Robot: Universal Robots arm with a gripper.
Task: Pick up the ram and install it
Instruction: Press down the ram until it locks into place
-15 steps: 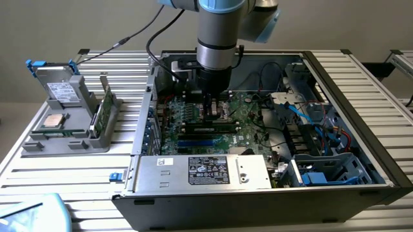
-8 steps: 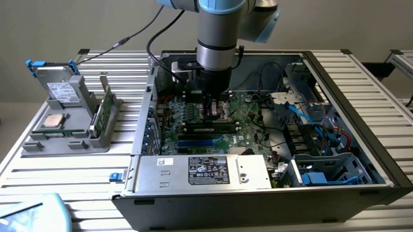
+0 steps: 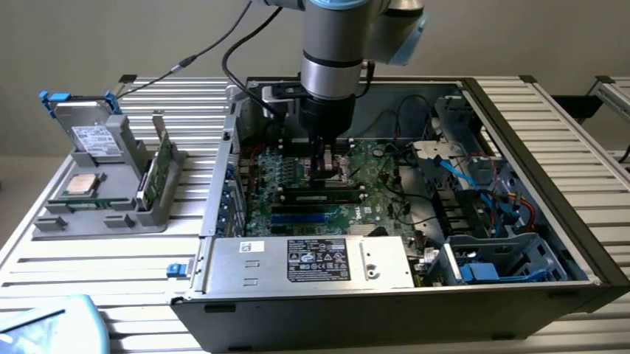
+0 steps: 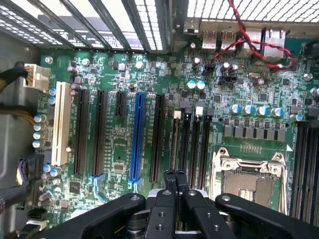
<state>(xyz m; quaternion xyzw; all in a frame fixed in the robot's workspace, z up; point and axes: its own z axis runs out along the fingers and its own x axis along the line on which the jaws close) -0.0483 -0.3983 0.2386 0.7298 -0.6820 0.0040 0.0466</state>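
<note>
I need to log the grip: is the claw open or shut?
Shut. In the wrist view the claw has its two fingertips pressed together with nothing between them, over the motherboard.

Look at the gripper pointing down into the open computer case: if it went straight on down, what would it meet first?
Most likely the ram seated on the motherboard. The gripper hangs shut just above it in the exterior view, though depth is unclear; the wrist view shows memory slots beyond the fingertips.

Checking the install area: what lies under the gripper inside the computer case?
Under the shut gripper lies the green motherboard with long black slots and an open processor socket. The gripper's body covers the board directly beneath it.
</note>
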